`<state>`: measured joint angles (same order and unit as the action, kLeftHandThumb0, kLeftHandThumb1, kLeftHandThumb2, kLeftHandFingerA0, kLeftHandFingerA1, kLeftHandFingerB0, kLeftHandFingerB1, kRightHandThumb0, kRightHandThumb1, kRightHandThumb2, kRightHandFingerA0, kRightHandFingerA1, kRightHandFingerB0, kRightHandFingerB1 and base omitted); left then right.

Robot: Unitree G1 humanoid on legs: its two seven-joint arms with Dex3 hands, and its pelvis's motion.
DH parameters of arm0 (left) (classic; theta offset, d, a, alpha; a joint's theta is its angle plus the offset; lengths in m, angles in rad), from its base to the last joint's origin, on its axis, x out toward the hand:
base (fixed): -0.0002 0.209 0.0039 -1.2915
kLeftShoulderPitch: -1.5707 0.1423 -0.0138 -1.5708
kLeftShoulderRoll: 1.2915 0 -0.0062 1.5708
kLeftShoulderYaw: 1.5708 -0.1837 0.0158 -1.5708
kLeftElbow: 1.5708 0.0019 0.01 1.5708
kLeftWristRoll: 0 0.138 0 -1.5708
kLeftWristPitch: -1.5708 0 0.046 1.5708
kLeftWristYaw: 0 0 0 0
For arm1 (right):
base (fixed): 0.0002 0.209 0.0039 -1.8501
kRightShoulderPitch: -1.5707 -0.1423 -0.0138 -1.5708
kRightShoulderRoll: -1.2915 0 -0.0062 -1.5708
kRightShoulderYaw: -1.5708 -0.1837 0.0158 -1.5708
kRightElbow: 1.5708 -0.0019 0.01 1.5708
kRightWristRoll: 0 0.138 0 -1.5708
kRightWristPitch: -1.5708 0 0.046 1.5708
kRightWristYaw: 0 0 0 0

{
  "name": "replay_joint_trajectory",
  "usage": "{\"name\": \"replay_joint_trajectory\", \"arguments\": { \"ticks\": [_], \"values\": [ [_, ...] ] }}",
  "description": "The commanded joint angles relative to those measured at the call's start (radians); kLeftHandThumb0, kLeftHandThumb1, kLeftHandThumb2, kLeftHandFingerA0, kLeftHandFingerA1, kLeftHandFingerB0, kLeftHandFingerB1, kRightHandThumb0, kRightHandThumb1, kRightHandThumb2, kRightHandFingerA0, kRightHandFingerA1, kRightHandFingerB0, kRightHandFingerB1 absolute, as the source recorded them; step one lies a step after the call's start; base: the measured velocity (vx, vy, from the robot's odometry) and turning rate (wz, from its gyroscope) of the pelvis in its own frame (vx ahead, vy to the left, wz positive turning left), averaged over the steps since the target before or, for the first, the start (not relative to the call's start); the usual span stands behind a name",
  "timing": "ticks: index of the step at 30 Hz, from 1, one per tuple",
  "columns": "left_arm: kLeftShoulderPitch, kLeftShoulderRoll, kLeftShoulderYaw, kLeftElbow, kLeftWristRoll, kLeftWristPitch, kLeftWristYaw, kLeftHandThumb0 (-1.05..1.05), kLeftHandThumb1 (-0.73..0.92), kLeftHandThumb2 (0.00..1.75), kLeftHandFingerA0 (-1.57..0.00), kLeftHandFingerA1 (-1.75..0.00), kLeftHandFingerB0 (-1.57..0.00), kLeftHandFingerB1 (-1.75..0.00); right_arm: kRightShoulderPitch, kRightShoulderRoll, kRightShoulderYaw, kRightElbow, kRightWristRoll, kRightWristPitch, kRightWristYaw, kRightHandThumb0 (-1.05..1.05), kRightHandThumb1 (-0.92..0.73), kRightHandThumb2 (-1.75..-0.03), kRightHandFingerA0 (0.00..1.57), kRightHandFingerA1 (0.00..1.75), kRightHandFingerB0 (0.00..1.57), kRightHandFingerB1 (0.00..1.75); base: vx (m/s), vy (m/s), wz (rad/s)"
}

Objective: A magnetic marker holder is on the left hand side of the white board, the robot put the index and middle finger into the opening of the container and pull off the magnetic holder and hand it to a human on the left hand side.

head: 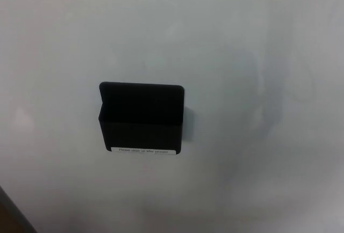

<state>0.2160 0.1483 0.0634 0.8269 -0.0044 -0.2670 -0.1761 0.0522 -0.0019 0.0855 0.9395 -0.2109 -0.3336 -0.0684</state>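
A black magnetic marker holder sticks to the whiteboard, a little left of the picture's middle. It is a box-shaped pocket with its opening at the top and a taller back plate. A white label strip with small print runs along its bottom edge. Its inside is too dark to see into. Neither of my hands shows in the head view.
The whiteboard fills nearly the whole picture, with faint smudges and a soft shadow right of the holder. A dark edge cuts across the bottom left corner.
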Motion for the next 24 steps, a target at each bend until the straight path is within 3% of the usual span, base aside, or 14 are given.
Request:
{"name": "replay_joint_trajectory", "arguments": {
  "ticks": [1,7,11,12,15,20,22,23,24],
  "values": [
    [0.077,0.059,0.039,-0.240,-0.107,-0.358,-0.164,-0.67,0.60,0.59,-0.50,-0.38,-0.37,-0.33,-0.012,0.007,-0.005,0.028,-0.009,-0.367,-0.112,-0.44,-0.55,-0.97,0.72,0.69,0.47,0.58,0.00,0.000,0.00],
    [0.148,0.188,0.063,-0.673,-0.184,-0.277,-0.261,-0.63,0.60,0.59,-0.43,-0.36,-0.32,-0.31,-0.024,0.012,-0.008,0.070,-0.006,-0.405,-0.118,-0.44,-0.56,-0.97,0.72,0.69,0.48,0.58,0.00,0.000,0.00],
    [0.123,0.251,0.087,-0.802,-0.225,-0.235,-0.303,-0.65,0.61,0.59,-0.41,-0.36,-0.30,-0.30,-0.045,0.011,-0.011,0.074,-0.002,-0.415,-0.113,-0.44,-0.56,-0.97,0.72,0.69,0.48,0.58,0.00,0.000,0.00],
    [0.110,0.276,0.099,-0.853,-0.243,-0.203,-0.313,-0.69,0.48,0.81,-0.33,-0.47,-0.25,-0.42,-0.054,0.014,-0.016,0.065,0.007,-0.411,-0.104,-0.53,-0.67,-0.64,0.77,0.51,0.56,0.44,0.00,0.000,0.00],
    [0.078,0.352,0.138,-1.006,-0.296,-0.103,-0.334,-0.70,0.47,0.80,-0.34,-0.46,-0.27,-0.42,-0.051,0.022,-0.027,0.021,0.039,-0.413,-0.069,-0.50,-0.71,-0.61,0.76,0.48,0.60,0.43,0.00,0.000,0.00],
    [0.049,0.421,0.178,-1.125,-0.313,-0.069,-0.341,-0.72,0.47,0.81,-0.35,-0.47,-0.26,-0.42,-0.034,0.013,-0.028,-0.002,0.046,-0.440,-0.047,-0.52,-0.67,-0.64,0.77,0.50,0.56,0.44,0.00,0.000,0.00],
    [0.049,0.439,0.189,-1.156,-0.320,-0.057,-0.341,-0.72,0.47,0.81,-0.35,-0.47,-0.26,-0.42,-0.036,0.011,-0.029,0.005,0.045,-0.443,-0.047,-0.51,-0.68,-0.64,0.76,0.50,0.56,0.44,0.00,0.000,0.00],
    [0.052,0.463,0.203,-1.205,-0.344,-0.034,-0.348,-0.67,0.56,0.58,-0.42,-0.36,-0.31,-0.31,-0.037,0.009,-0.032,0.017,0.044,-0.450,-0.049,-0.52,-0.67,-0.64,0.77,0.51,0.56,0.44,0.00,0.000,0.00],
    [0.053,0.479,0.213,-1.235,-0.365,-0.015,-0.351,-0.65,0.55,0.57,-0.42,-0.36,-0.31,-0.31,-0.039,0.008,-0.033,0.024,0.042,-0.452,-0.051,-0.51,-0.67,-0.64,0.77,0.51,0.56,0.44,0.00,0.000,0.00]
  ]
}}
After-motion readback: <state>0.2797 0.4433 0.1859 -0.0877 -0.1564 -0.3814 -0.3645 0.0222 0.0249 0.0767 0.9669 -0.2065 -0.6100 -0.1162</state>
